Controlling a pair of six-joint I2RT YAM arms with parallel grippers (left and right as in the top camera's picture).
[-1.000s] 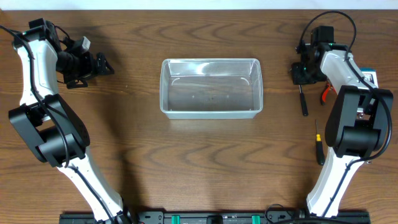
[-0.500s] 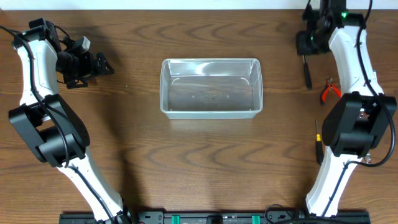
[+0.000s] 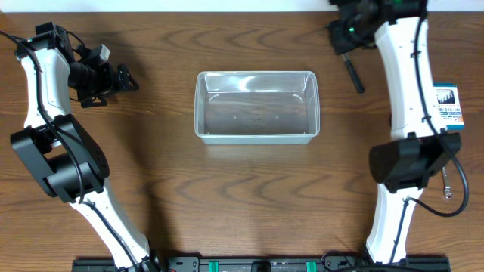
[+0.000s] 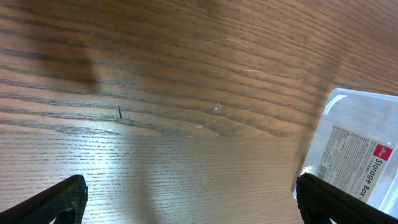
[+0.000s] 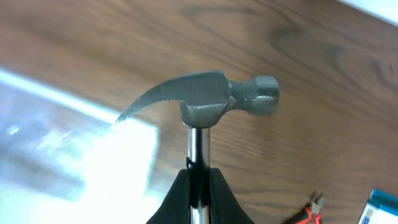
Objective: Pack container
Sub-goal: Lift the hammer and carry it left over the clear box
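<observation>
Robotics lab or test station. Wood-grain counter [image 3: 242,189]; left arm [image 3: 36,87] and right arm [image 3: 408,83] mounted at its edge; hammer [image 5: 205,99] present.

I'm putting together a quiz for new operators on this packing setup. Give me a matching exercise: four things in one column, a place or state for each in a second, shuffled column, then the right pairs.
Things
1. claw hammer
2. container
3. left gripper
4. blue-and-white box

Places or states
A. empty, in the middle of the table
B. open wide, holding nothing
C. lying at the table's right side
D. clamped by its shaft in the right gripper

Pairs: 1-D, 2-A, 3-B, 4-C
</observation>
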